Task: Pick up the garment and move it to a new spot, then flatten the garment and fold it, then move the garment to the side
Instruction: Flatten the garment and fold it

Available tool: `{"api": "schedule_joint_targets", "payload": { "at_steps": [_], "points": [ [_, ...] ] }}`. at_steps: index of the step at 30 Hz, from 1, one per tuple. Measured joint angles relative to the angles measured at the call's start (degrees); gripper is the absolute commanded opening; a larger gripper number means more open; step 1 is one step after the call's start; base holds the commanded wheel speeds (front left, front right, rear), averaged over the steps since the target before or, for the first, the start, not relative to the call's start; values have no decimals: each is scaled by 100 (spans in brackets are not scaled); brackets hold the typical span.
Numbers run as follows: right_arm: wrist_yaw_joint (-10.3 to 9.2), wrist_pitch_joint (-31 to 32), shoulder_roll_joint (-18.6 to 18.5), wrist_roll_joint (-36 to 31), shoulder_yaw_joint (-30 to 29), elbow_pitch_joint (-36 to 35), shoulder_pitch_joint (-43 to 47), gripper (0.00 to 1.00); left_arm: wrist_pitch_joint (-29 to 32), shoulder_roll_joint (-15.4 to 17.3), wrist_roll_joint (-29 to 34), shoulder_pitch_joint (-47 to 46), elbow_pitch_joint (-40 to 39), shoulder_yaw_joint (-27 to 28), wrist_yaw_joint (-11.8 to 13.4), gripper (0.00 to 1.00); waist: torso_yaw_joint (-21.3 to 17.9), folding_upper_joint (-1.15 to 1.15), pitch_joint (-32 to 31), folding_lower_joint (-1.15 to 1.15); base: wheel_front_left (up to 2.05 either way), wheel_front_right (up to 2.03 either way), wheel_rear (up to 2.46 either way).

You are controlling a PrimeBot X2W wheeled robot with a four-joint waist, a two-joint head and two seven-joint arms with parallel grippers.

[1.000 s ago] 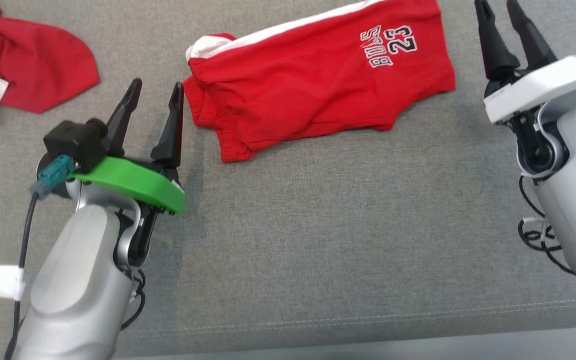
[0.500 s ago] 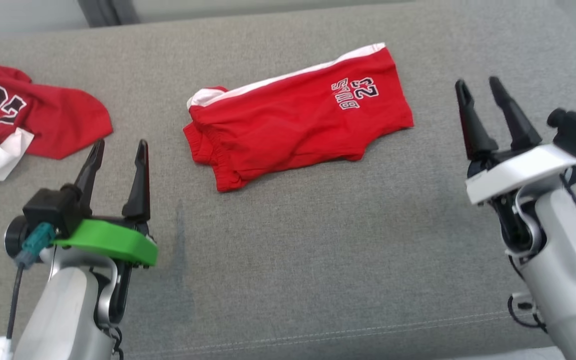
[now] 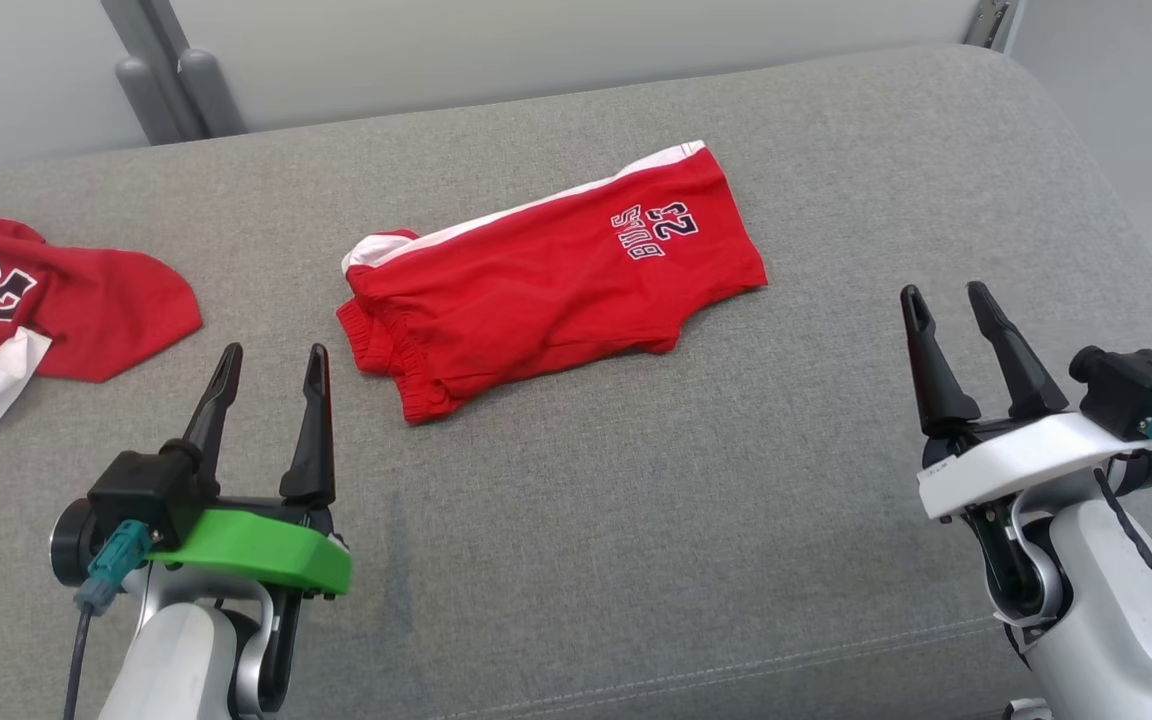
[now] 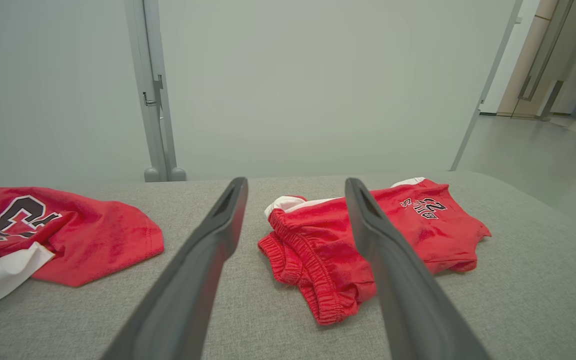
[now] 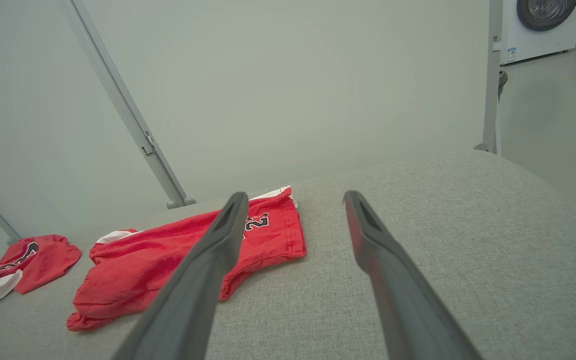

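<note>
The garment [image 3: 546,280] is a pair of red shorts with a white side stripe and a "23" print, lying folded on the grey cushion [image 3: 636,480]. It also shows in the left wrist view [image 4: 318,240] and the right wrist view [image 5: 168,260]. My left gripper [image 3: 271,355] stands open near the front left, just short of the waistband end, touching nothing. On the right, well clear of the shorts' hem, my right gripper [image 3: 946,295] is open with nothing in it.
A second red garment [image 3: 56,300] with white trim and black numerals lies crumpled at the far left. A pale wall with metal posts [image 3: 151,80] stands behind the cushion. The cushion's right edge [image 3: 1136,230] curves down. A washing machine [image 5: 543,25] stands far off.
The head camera has tilted up and pulled back, so the wall comes into sight. Both grippers have drawn back toward the front edge, away from the shorts, staying open. The shorts lie unmoved.
</note>
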Motion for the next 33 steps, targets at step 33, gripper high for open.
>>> {"api": "schedule_joint_targets", "payload": {
  "at_steps": [33],
  "points": [
    [134, 410, 456, 686, -576, 910, -480, 100, 0, -142, 222, 180, -427, 125, -225, 100, 341, 0, 531, 0, 0, 0, 0]
  ]
}}
